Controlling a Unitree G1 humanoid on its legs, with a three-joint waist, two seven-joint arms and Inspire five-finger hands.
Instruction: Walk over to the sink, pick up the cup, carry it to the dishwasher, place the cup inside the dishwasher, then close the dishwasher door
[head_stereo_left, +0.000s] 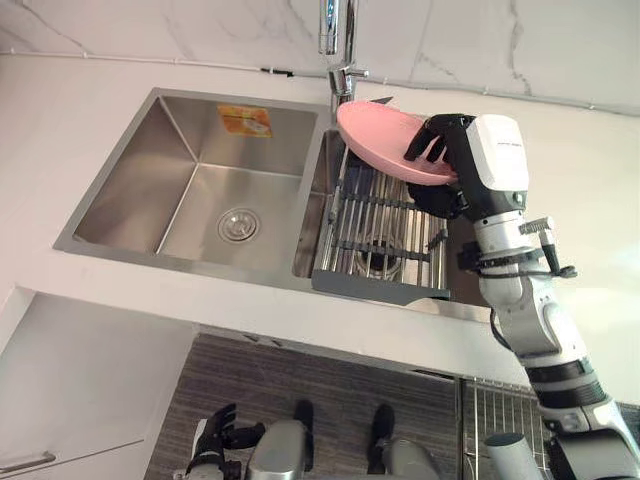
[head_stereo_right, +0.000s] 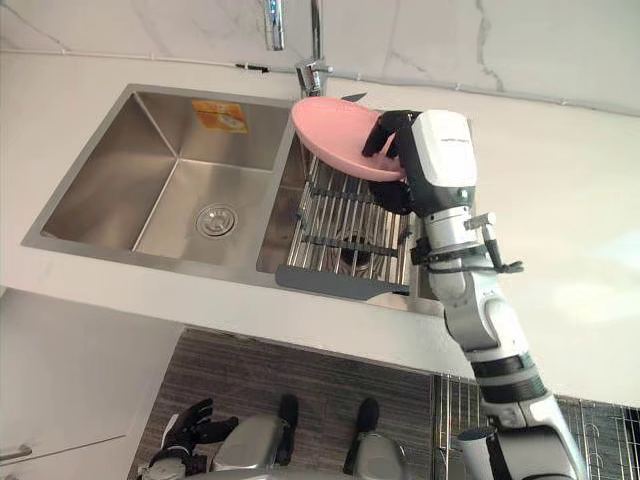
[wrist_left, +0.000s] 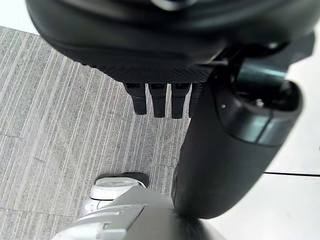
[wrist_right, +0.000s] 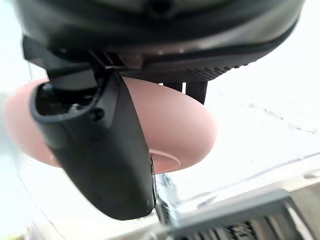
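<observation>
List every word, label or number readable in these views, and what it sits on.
Orange sticker on the back wall of the sink: print too small to read.
Dark marking on the right hand gripping the pink dish: too small to read.
No other text seen.

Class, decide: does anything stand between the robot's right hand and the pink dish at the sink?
Nothing visible does. The right hand grips the pink dish, fingers curled over its rim, above the drying rack in the sink.
</observation>
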